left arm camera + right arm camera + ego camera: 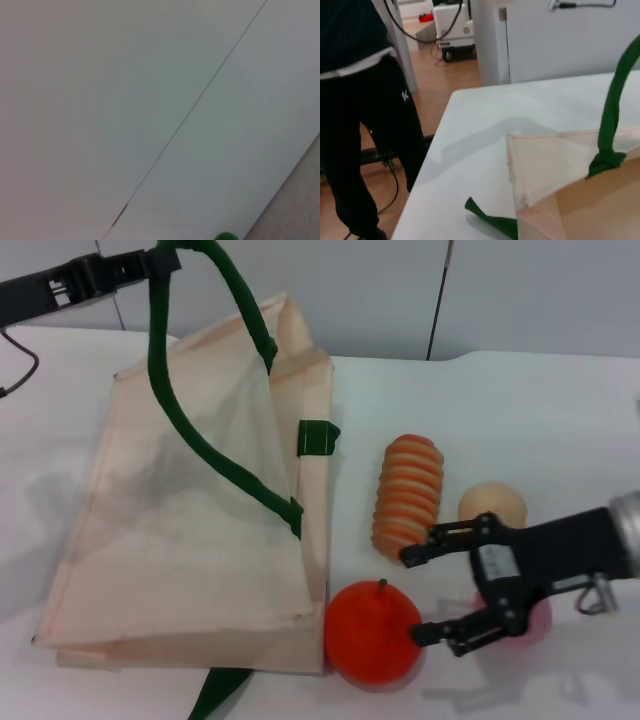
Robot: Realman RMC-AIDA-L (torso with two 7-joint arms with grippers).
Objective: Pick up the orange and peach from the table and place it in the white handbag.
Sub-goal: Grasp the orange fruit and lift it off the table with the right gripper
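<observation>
No text, label, brand or number can be read anywhere. The trousers [402, 95] of a person in the right wrist view carry only a small white logo.

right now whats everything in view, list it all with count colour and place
white handbag: 1, cream-beige, lying on the table's left half, mouth held open
handles: 2, dark green; one lifted at upper left, one trailing out under the bag's near edge
orange: 1, bright orange-red, at the bag's near right corner
peach: 1, pink, mostly hidden behind the right gripper
striped roll: 1, orange and cream, right of the bag
ball: 1, pale yellow-beige, right of the roll
table: 1, white
person: 1, dark clothes, standing beside the table in the right wrist view
left gripper: 1, black, upper left, holding up the handle
right gripper: 1, black, open, just right of the orange
</observation>
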